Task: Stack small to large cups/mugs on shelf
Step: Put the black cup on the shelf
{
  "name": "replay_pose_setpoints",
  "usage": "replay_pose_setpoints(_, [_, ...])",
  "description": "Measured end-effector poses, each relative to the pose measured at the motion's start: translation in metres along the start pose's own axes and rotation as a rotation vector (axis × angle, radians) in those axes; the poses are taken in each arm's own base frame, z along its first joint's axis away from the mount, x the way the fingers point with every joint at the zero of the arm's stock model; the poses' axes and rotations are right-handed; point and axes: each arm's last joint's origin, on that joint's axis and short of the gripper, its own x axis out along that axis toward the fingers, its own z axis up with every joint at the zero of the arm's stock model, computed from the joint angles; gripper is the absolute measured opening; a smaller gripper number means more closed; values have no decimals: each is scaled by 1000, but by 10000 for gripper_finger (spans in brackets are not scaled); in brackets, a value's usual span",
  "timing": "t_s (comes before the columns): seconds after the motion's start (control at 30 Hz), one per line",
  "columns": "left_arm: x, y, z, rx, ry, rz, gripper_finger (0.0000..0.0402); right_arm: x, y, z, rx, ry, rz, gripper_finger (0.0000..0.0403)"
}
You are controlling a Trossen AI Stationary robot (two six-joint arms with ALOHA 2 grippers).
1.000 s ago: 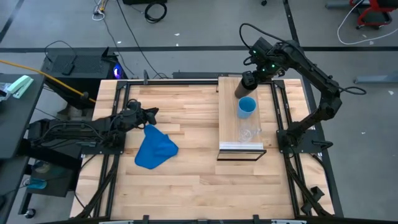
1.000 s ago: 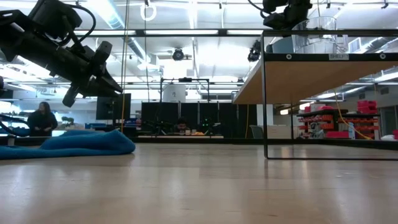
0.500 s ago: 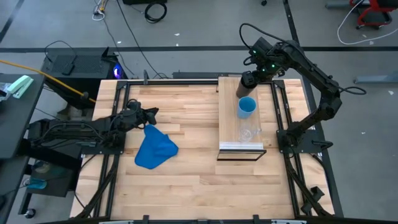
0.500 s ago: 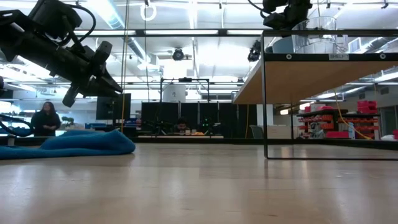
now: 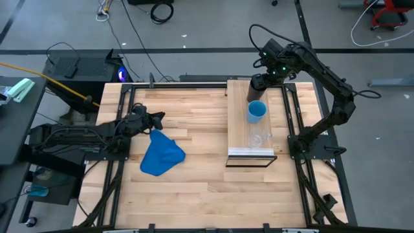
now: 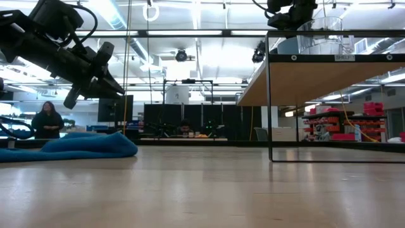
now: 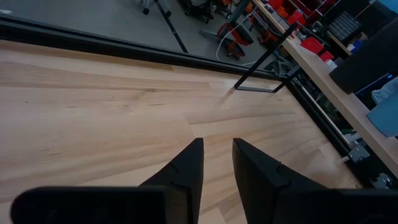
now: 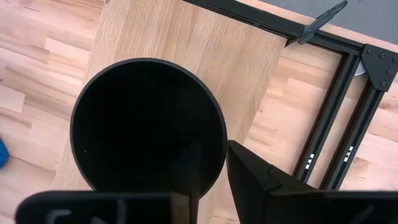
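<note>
Butcher-block tabletop (image 5: pixel 194 123) with blue cloth (image 5: pixel 160 156); person (image 6: pixel 47 120) in room behind.

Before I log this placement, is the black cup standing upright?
Upright: the black cup shows its round open mouth, with the right gripper's fingers open on either side of its rim.

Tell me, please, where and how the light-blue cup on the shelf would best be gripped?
Probably by its rim, from straight above. The light-blue cup stands upright, mouth open upward, on the shelf; one finger could go inside and one outside the wall. The black cup and clear cup are behind and in front of it, leaving its left and right sides open.
</note>
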Motion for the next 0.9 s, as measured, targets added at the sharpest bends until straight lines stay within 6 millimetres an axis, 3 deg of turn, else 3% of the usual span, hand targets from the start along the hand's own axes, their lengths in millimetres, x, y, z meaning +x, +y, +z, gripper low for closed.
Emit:
replay_pose_setpoints(0.7, [0, 0, 0, 0, 0, 0, 92, -1, 2, 4, -8, -30, 52, 84])
replay_pose_setpoints(0.9, [0, 0, 0, 0, 0, 0, 94, -11, 2, 4, -7, -53, 65, 84])
